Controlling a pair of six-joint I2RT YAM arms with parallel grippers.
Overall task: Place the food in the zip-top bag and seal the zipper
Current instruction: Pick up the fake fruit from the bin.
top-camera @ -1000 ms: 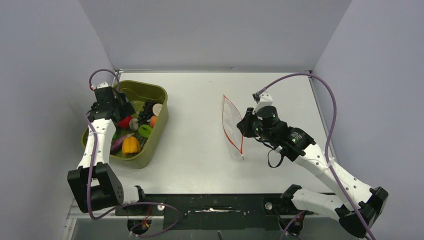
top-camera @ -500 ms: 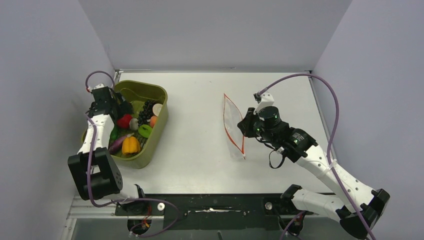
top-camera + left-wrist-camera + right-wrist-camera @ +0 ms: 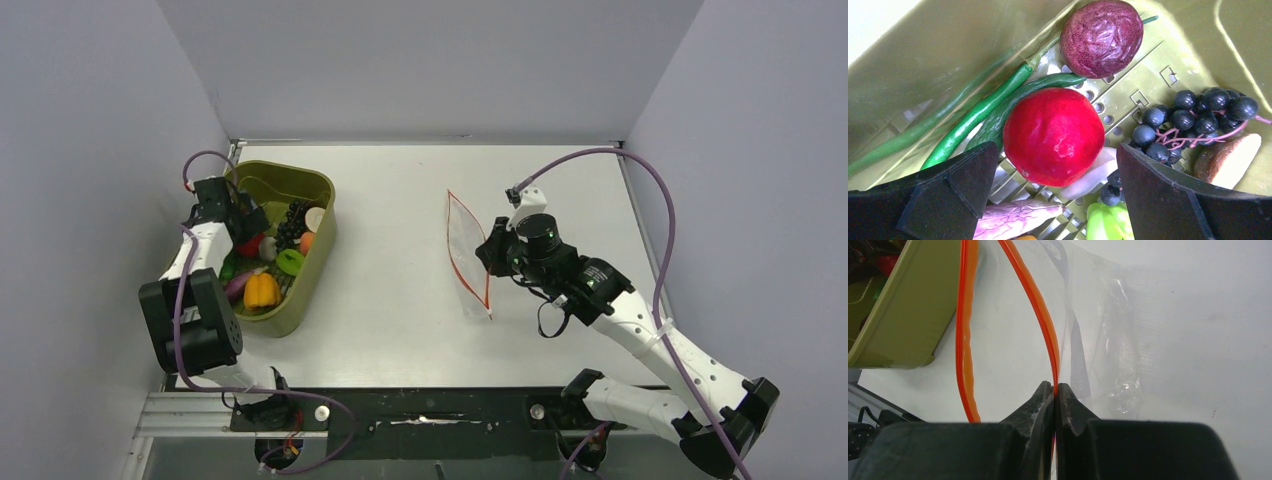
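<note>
The food lies in an olive-green tub (image 3: pixel 318 188). In the left wrist view I see a red round fruit (image 3: pixel 1053 135), a dark purple grape bunch (image 3: pixel 1193 117), a brown-purple round fruit (image 3: pixel 1101 37), green beans (image 3: pixel 978 112) and a lime piece (image 3: pixel 1105 225). My left gripper (image 3: pixel 232 215) is open just above the red fruit, its jaws wide on either side of it. The clear zip-top bag (image 3: pixel 463 245) stands open at table centre. My right gripper (image 3: pixel 492 252) is shut on one side of its orange-red zipper (image 3: pixel 1040 320), holding the mouth open.
The tub also holds an orange-yellow pepper (image 3: pixel 262 291), a pale purple piece (image 3: pixel 1018 220) and a cut brown piece (image 3: pixel 1228 160). The tub's corner shows in the right wrist view (image 3: pixel 908 315). Grey walls close in the left, back and right.
My left gripper has shifted slightly toward the front of the tub and lowered over the red fruit. The right gripper and the bag have barely moved.
</note>
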